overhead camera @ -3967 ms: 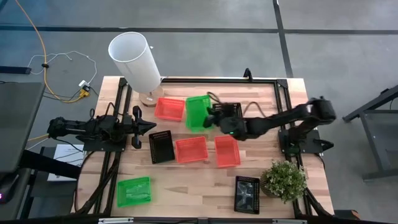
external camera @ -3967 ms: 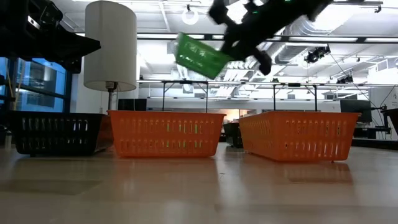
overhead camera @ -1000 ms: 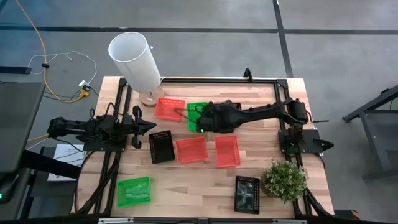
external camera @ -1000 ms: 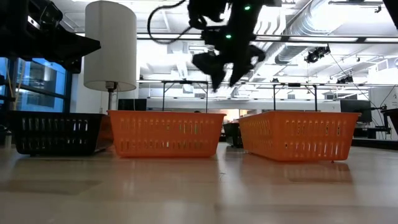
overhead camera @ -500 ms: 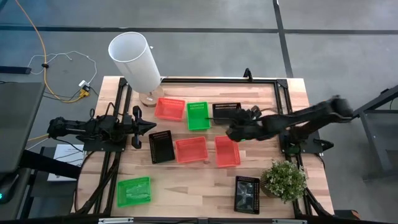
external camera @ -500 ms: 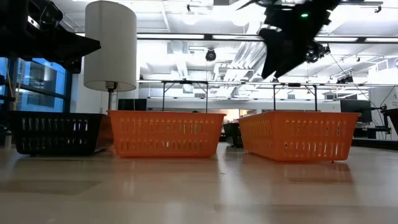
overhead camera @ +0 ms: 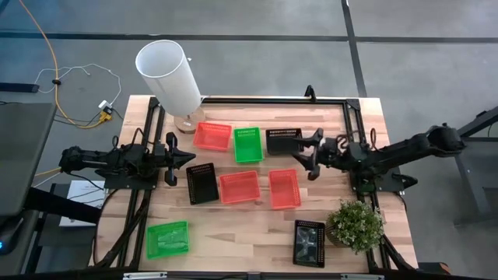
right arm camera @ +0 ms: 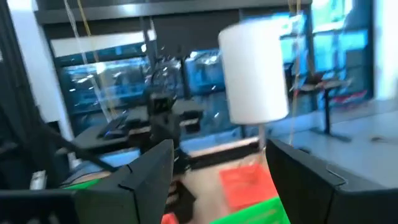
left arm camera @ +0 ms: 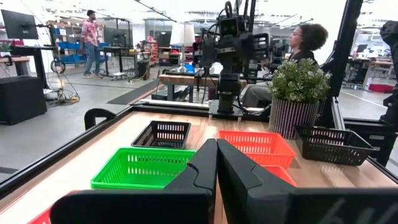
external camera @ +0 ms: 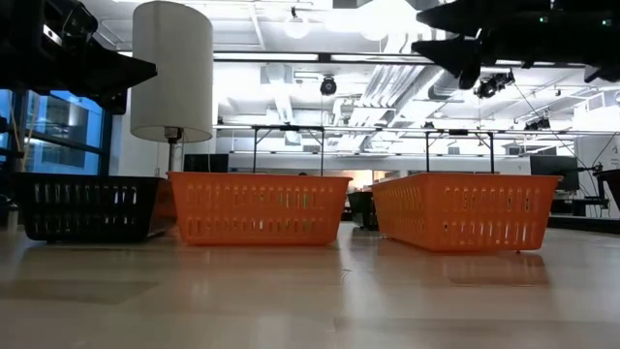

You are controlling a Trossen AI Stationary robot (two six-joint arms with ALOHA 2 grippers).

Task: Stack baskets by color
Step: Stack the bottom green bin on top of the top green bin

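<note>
I'm holding the right pincer apart, empty, beside the black basket; descending carelessly risks shoving it. Left pincer together, waiting.

No legible text, label, brand, number or sign in any view. Baskets, white cylinder, plant pot and arms show no readable markings. Background room in the low and wrist views: too small and blurred to read anything.
</note>
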